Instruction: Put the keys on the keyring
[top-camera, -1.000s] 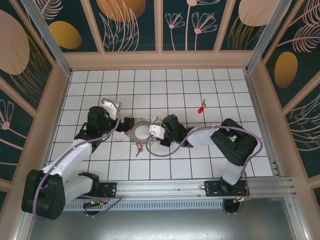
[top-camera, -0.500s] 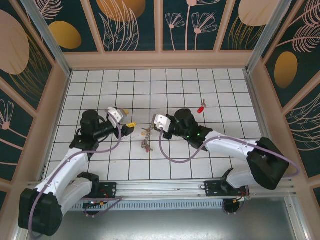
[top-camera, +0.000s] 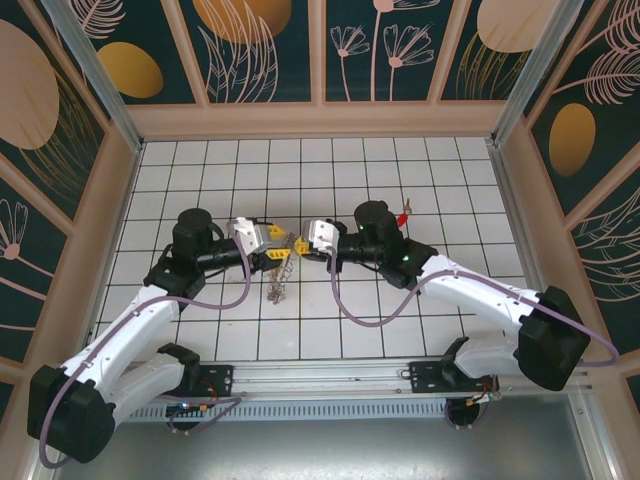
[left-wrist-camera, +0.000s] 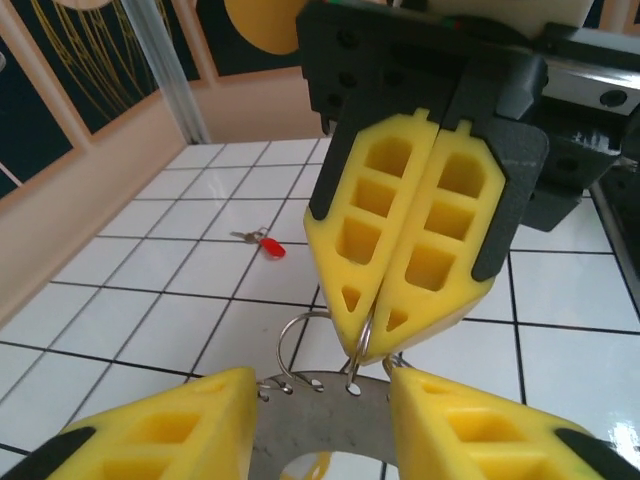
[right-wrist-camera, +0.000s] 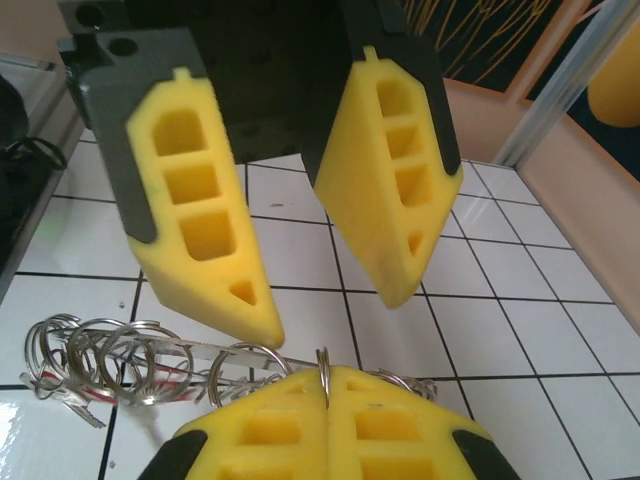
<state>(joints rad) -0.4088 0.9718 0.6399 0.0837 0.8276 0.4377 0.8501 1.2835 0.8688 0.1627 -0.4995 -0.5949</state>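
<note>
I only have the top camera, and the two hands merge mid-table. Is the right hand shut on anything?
Observer: Yes, the right hand is shut on a thin wire loop on the rim of the keyring.
Operator: And the left hand?
Observer: The left hand has its fingers spread and empty, with the keyring's plate across in front of their tips.
Operator: Anything else on the rim?
Observer: A bunch of other loops sits at one end of it.
</note>
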